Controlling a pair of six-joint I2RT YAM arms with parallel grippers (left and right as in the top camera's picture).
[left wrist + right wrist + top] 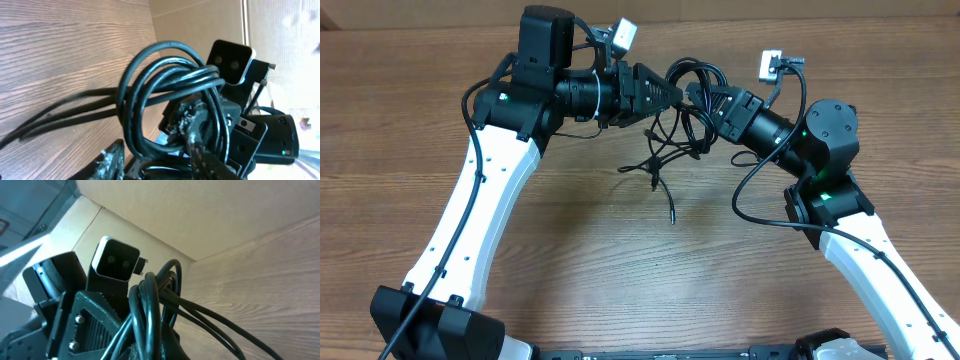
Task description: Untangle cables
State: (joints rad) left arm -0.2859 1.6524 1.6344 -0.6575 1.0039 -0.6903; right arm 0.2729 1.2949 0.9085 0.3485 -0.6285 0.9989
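The cables (686,78) are a bunch of thin black cords held up between my two grippers, with loose loops and ends hanging down toward the table (660,160). My left gripper (670,92) is part open around the bunch from the left. My right gripper (706,99) is shut on it from the right, very close to the left one. In the left wrist view the cable loops (160,80) coil between my left gripper's fingers (155,165). In the right wrist view the cables (150,305) cross my right gripper (165,350), whose fingertips are mostly hidden.
One cable end (672,215) hangs toward the front above the wooden table (620,280). The right arm's camera (230,60) faces the left wrist closely, and the left arm's camera (117,260) faces the right wrist. A cardboard wall (200,210) stands behind.
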